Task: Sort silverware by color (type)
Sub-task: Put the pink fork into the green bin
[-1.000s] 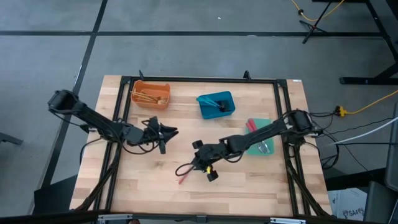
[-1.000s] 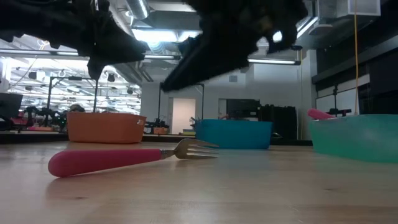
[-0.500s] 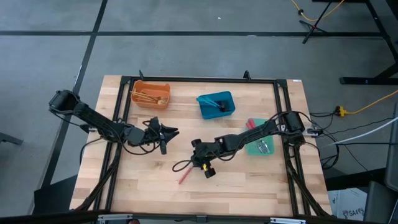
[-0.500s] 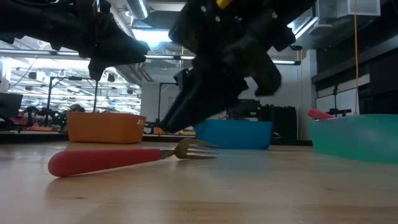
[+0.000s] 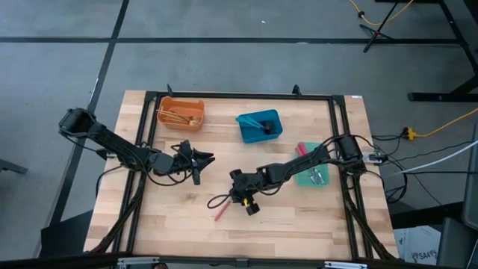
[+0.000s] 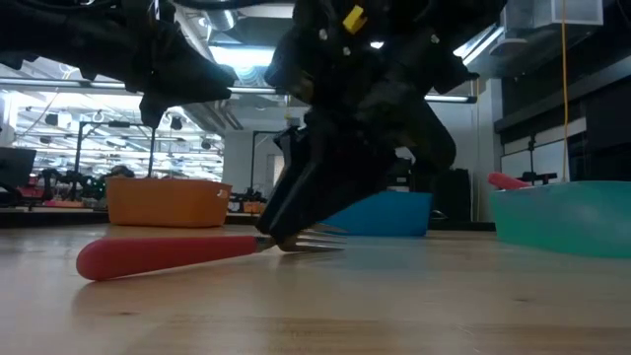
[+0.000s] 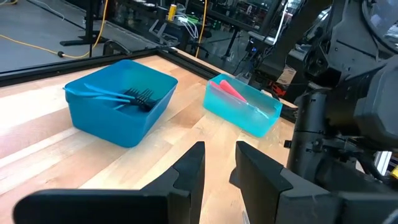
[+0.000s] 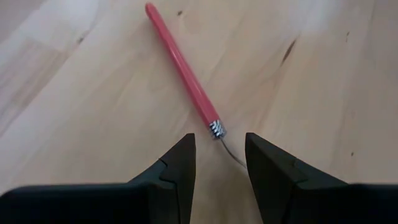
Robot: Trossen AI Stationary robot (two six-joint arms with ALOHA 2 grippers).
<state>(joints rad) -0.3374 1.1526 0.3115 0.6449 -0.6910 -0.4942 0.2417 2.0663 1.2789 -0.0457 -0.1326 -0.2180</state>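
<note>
Nearly done: the orange bin (image 5: 181, 112), blue bin (image 5: 259, 125) and green bin (image 5: 312, 167) already hold utensils, one red-handled fork (image 8: 185, 73) left loose on the table (image 5: 299, 217). Right gripper (image 8: 217, 163) hovers open over its neck, holding nothing. Left gripper (image 7: 219, 163) waits near the orange bin, slightly open, empty.

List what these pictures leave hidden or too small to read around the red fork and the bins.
- Red-handled fork: in the right wrist view its tines are hidden behind the right hand, whose fingers stand open over the neck.
- The same fork in the high view: too small to tell its type.
- Orange bin: the low view shows only its wall, not the contents.
- Green bin: partly covered by the right arm in the high view.
</note>
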